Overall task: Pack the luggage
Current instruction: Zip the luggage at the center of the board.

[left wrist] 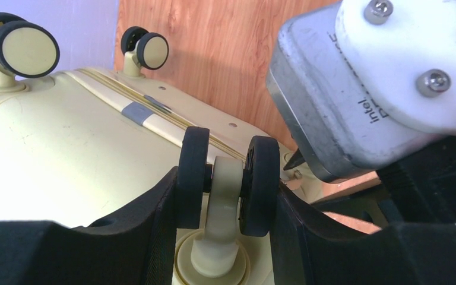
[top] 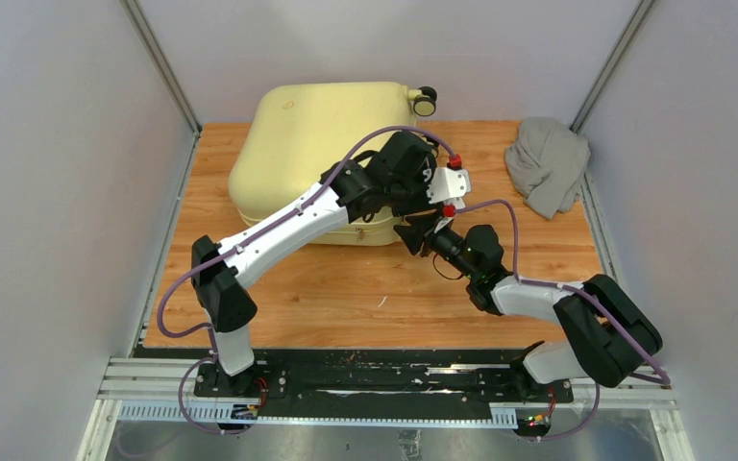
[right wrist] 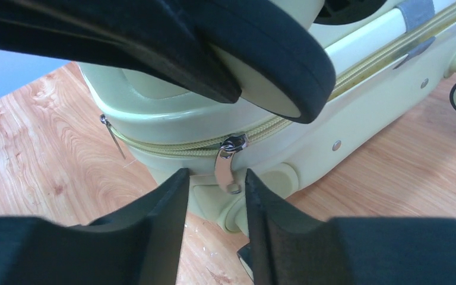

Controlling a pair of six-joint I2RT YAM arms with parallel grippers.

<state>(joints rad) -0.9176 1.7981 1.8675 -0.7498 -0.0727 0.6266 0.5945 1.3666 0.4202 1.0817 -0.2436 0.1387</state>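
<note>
- Right gripper (right wrist: 215, 177) – fingers released and parted, one on each side of the zip pull (right wrist: 227, 163). The pull hangs in the gap, and neither finger is seen touching it.
- Left gripper (left wrist: 227, 181) – clenched on a wheel (left wrist: 193, 178), one finger against each black tyre, with the cream hub between them.
- That wheel sits at the near right corner of the luggage (top: 317, 134), just above the zip pull. The left gripper is over the right one there.
- Luggage lies flat on the table (top: 346, 288), shell halves together, left of centre at the far edge, wheeled end facing right.
- A second, thin pull (right wrist: 113, 133) hangs further left along the zip.
- Two other wheels (left wrist: 27, 47) show at the far end of the wheeled side.
- Grey cloth (top: 548, 163) is crumpled in the far right corner, well apart from the luggage.
</note>
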